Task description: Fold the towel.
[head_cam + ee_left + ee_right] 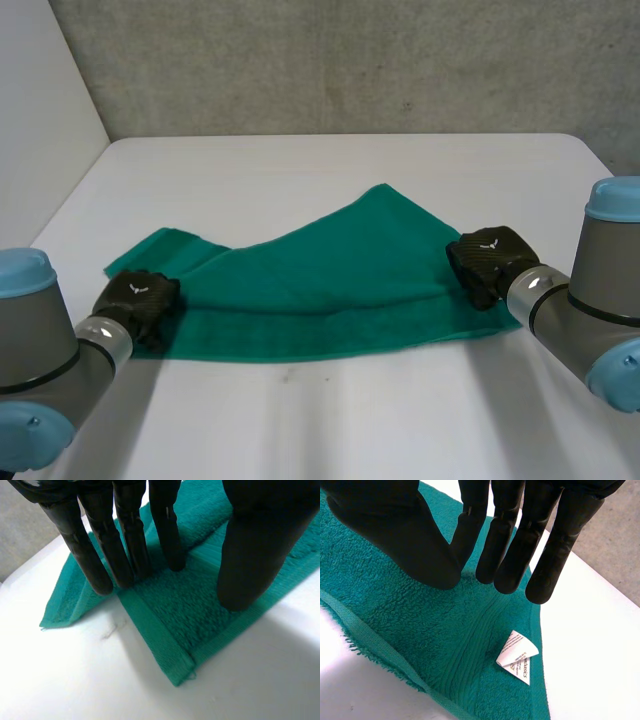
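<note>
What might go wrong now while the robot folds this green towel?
The left hand and the right hand rest with straight fingers on the towel, one at each end, pinching nothing, so the cloth may slip away when they move. The towel lies crooked and partly doubled over near the left hand, so the fold might come out uneven.

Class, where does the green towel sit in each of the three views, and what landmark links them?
Head view: towel in the middle, left hand on one end, right hand on the other.
Left wrist view: under the left hand's straight fingers, a corner just past them.
Right wrist view: under the right hand's fingers, white label beside them.
Shared landmark: the towel's flat hem.
</note>
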Controlling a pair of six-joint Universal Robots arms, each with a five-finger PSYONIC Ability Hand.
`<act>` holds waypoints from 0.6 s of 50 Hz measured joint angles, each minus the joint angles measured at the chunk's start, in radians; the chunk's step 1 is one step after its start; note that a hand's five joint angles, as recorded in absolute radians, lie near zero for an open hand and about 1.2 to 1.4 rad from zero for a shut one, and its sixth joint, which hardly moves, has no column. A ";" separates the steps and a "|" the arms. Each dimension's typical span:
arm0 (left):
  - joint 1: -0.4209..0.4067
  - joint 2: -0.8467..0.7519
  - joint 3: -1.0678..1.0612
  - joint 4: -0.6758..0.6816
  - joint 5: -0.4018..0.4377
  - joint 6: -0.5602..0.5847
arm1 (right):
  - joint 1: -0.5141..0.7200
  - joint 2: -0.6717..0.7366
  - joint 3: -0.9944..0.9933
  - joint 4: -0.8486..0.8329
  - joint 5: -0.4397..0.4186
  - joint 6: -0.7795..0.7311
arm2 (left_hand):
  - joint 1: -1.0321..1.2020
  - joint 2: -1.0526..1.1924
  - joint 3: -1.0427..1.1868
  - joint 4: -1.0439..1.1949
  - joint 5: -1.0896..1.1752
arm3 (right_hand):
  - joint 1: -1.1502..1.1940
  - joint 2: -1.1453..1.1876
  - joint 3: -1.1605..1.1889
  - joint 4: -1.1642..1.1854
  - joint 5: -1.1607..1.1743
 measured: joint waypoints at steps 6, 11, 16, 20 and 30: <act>0.000 -0.020 0.025 0.014 0.001 -0.001 | 0.000 0.002 0.000 0.000 0.000 -0.003 | 0.025 0.032 0.031 0.032 0.031 | 0.000 0.000 0.000 0.000 0.000; -0.001 -0.044 0.044 0.013 0.001 -0.001 | 0.000 0.004 0.000 0.000 0.000 -0.004 | 0.024 0.031 0.030 0.031 0.031 | 0.000 0.000 0.000 0.000 0.000; -0.004 -0.043 0.044 0.000 0.000 0.000 | -0.001 0.004 -0.001 0.000 0.000 -0.004 | -0.168 -0.149 -0.149 -0.152 -0.140 | 0.000 0.000 0.000 0.000 0.000; -0.006 -0.017 0.031 -0.024 0.001 0.001 | -0.001 0.004 -0.002 0.000 -0.001 -0.005 | -0.235 -0.225 -0.226 -0.232 -0.215 | 0.000 0.000 0.000 0.000 0.000; 0.003 0.045 0.005 -0.069 0.003 0.000 | 0.000 0.007 -0.002 0.000 0.000 -0.008 | -0.249 -0.249 -0.245 -0.254 -0.247 | 0.000 0.000 0.000 0.000 0.000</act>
